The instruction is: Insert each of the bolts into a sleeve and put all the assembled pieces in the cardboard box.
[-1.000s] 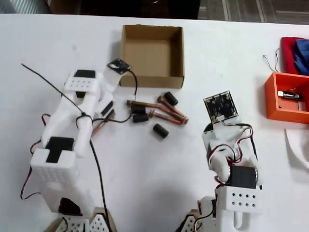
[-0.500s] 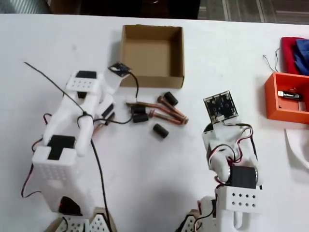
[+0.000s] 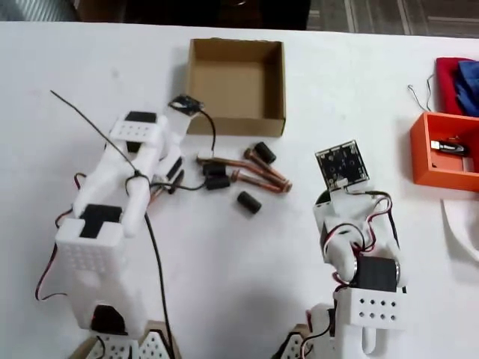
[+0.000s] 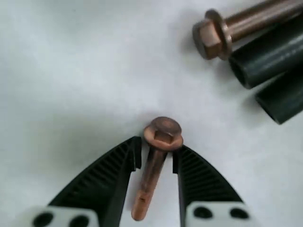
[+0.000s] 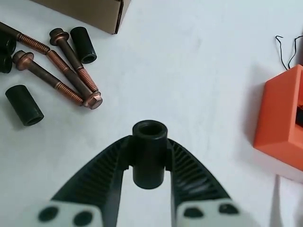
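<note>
My left gripper [image 4: 156, 150] is shut on a copper bolt [image 4: 154, 165], whose hex head [image 4: 163, 133] sticks out past the fingertips just above the white table. Close by lie another bolt [image 4: 236, 23] and two black sleeves [image 4: 267, 54]. My right gripper [image 5: 148, 143] is shut on a black sleeve [image 5: 149, 158] with its open bore facing out. From above, loose bolts [image 3: 263, 170] and sleeves [image 3: 249, 202] lie in front of the open cardboard box [image 3: 236, 120]. The left arm [image 3: 135, 164] stands left of them and the right arm [image 3: 352, 224] to their right.
An orange box [image 3: 445, 153] sits at the table's right edge, with red and blue cloth [image 3: 456, 82] behind it. Black cables [image 3: 206, 131] trail from the left arm near the box's front wall. Bare white table lies between the two arms.
The left arm has shifted right, toward the pile of bolts and sleeves, taking its bolt along. The right arm has kept still.
</note>
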Tool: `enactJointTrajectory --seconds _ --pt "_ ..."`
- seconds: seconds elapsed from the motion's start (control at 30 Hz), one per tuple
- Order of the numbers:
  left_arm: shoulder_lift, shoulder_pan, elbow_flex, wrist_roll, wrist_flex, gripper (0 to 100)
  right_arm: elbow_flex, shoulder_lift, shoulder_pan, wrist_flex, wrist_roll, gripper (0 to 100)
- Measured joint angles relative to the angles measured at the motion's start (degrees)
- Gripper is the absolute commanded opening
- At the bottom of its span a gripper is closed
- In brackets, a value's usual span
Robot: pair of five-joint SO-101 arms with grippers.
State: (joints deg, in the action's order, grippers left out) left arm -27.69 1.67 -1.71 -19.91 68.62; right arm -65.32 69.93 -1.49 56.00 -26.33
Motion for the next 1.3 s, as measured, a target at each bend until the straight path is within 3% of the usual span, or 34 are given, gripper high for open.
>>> enactJointTrajectory --seconds 0.13,0.53,0.63,0.77,1.07,1.3 --pt "-0.26 0.00 1.05 0.53 0.00 13 0.00 0.00 0.00 0.00 0.00 2.3" --pt "-1.93 -0.09 2.90 -13.80 1.67 13 0.00 0.00 0.00 0.00 0.00 2.3" --pt "-3.43 -0.09 4.92 -14.07 3.16 12 0.00 0.00 0.00 0.00 0.00 2.3" --pt "-5.80 -0.70 8.44 -13.98 6.86 2 0.00 0.00 0.00 0.00 0.00 2.3" --pt "-13.71 -1.58 19.78 -14.33 16.26 2 0.00 0.00 0.00 0.18 0.00 2.3" --pt "-11.96 -1.41 28.04 -13.27 22.95 3 4.75 0.00 0.00 3.87 0.00 2.3"
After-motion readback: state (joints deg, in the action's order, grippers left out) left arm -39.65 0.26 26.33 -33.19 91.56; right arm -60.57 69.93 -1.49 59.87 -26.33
